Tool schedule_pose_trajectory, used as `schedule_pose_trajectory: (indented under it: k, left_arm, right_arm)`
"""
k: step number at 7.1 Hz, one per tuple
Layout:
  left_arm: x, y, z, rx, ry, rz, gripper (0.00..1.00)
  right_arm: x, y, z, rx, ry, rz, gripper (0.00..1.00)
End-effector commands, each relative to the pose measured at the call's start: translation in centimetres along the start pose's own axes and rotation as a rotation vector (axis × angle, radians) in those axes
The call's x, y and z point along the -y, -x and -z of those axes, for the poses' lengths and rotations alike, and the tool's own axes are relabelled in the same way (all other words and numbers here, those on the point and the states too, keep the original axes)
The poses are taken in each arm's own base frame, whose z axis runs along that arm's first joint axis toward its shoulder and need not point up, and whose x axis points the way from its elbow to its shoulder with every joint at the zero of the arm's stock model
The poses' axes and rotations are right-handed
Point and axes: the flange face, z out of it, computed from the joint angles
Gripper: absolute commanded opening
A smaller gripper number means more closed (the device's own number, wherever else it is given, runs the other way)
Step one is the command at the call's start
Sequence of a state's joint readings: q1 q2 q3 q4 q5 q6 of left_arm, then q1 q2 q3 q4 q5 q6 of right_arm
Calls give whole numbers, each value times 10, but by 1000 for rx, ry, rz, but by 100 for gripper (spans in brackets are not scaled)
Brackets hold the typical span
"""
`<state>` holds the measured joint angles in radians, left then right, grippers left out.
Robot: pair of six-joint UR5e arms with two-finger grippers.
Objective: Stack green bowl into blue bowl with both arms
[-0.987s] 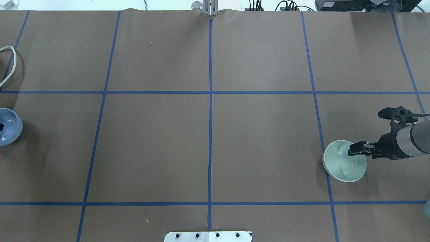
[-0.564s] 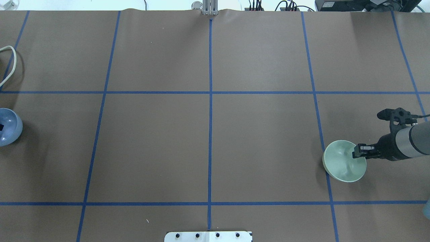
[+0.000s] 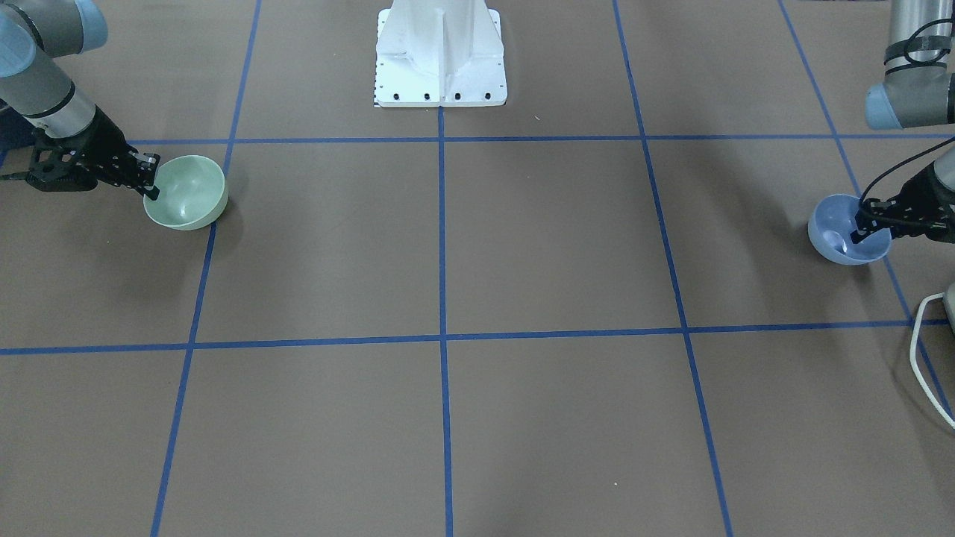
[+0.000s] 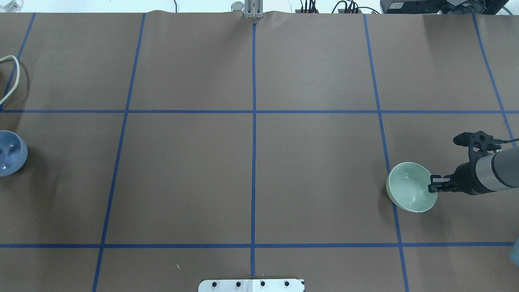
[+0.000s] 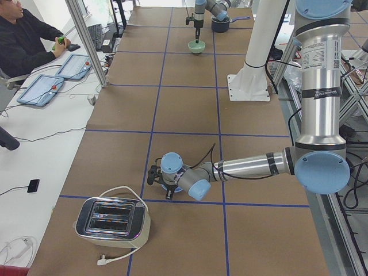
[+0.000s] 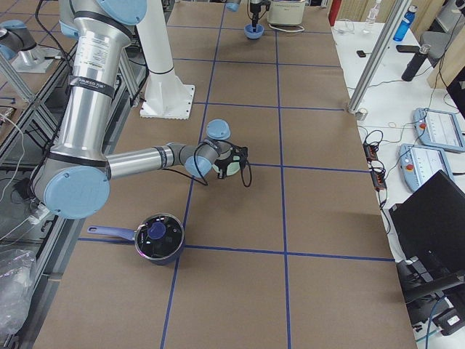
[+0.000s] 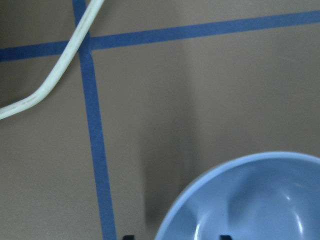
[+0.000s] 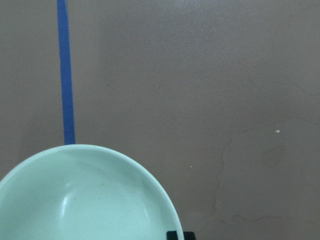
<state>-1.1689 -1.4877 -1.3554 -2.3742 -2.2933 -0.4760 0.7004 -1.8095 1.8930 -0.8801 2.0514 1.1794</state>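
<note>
1. Green bowl (image 4: 409, 188): at the robot's right end of the counter (image 4: 182, 174). Whether it rests on the counter or hangs just above it cannot be told.
2. Right gripper (image 4: 433, 188): clamped on the green bowl's rim on the arm's side, with the wall pinched between the fingers.
3. Blue bowl (image 3: 839, 224): at the far left end, well apart from the green bowl.
4. Left gripper (image 3: 859, 227): jaws apart and straddling the blue bowl's rim. The wrist view shows one fingertip outside the wall and one inside, not yet closed.
5. Handling, as judged: both bowls are light, stiff, glossy plastic and therefore slippery. The rim is the only hold for two fingers. A one-sided pinch may let a bowl swing or slide out, so a firm grip and slow travel are advised.
6. Edges: both bowls sit near the counter's ends. A toaster (image 5: 112, 218) and its white cord (image 4: 12, 75) lie near the blue bowl. A pot (image 6: 158, 238) stands near the green bowl, farther toward that end.
7. Room: the overhead view shows nothing standing between the bowls. The middle squares look the safest meeting place.
</note>
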Motion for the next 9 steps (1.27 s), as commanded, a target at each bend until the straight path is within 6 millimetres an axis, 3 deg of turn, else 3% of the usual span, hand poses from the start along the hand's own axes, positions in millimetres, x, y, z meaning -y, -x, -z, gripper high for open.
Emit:
schedule_pose_trajectory:
  k: [1, 5, 7, 8, 9]
  left_arm:
    - [1, -1, 0, -1, -2, -25, 0]
    - [22, -19, 7, -30, -18, -60, 0]
    - [51, -56, 20, -124, 15, -66, 0]
    - [69, -81, 35, -125, 17, -53, 0]
    - [92, -116, 59, -123, 20, -8, 0]
  right_arm:
    - [1, 1, -1, 1, 2, 1, 0]
    - [2, 7, 0, 15, 11, 5, 0]
    - [12, 14, 9, 44, 23, -8, 0]
    - [32, 21, 24, 72, 33, -42, 0]
    - [57, 40, 38, 76, 35, -78, 0]
